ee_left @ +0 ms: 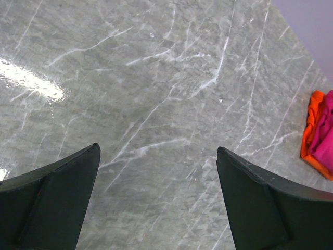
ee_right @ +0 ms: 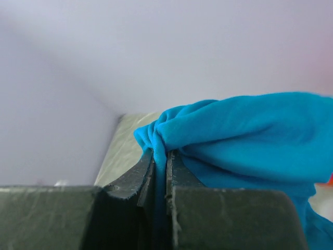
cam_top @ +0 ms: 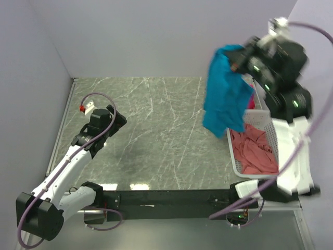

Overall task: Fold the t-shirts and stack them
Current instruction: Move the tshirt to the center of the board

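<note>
The grey marble surface (cam_top: 156, 135) is wide and bare in the middle. Pale walls stand at its back and left edges. A white lattice basket (cam_top: 270, 133) sits along the right edge.

The teal-blue t-shirt (cam_top: 225, 96) hangs in the air by the basket's far end. It dangles from the right claw (ee_right: 160, 165), which is squeezed tight on a bunch of its cloth. A salmon-pink t-shirt (cam_top: 254, 150) lies crumpled in the basket. A magenta-pink t-shirt (ee_left: 325, 127) and an orange t-shirt (ee_left: 309, 130) are bunched together.

The left claw (ee_left: 157, 151) hovers low over the left side, spread wide, holding nothing.
</note>
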